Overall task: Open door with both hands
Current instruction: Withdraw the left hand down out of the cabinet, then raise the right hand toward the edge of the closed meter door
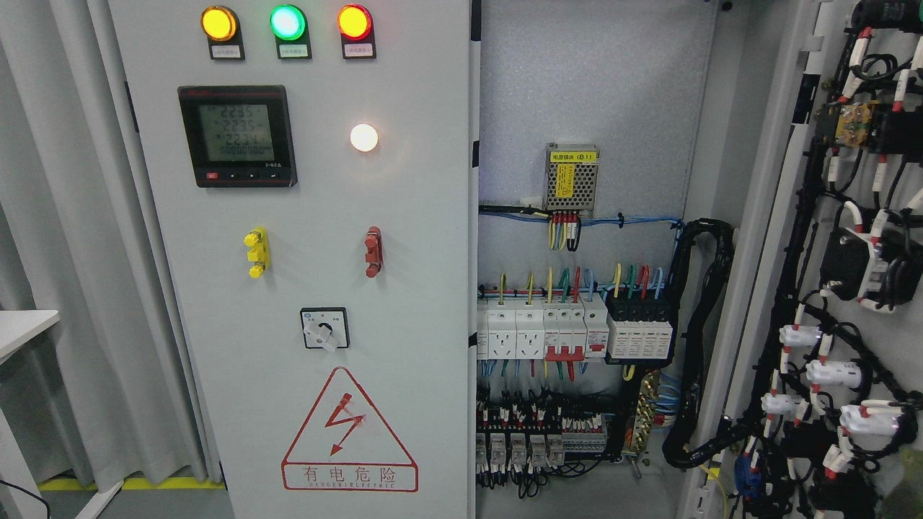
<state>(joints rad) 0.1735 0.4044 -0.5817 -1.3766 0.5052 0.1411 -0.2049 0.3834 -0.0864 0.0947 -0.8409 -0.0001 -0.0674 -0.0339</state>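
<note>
A grey electrical cabinet fills the head view. Its left door (303, 447) is closed and carries three lit lamps, a black digital meter (236, 135), a white lamp, a yellow handle (255, 252), a red handle (373, 251), a rotary switch (324, 329) and a red warning triangle. The right door (851, 288) is swung wide open, so its inner side with black wiring and white connectors faces me. Between them the cabinet interior (577, 108) is exposed, with breakers (573, 331) and coloured wires. Neither of my hands or arms shows in the frame.
A white curtain (65, 216) hangs left of the cabinet. A white table corner (21, 328) juts in at the left edge. A yellow floor stripe (108, 484) runs below the curtain. A black cable bundle (703, 346) loops inside the cabinet at the right.
</note>
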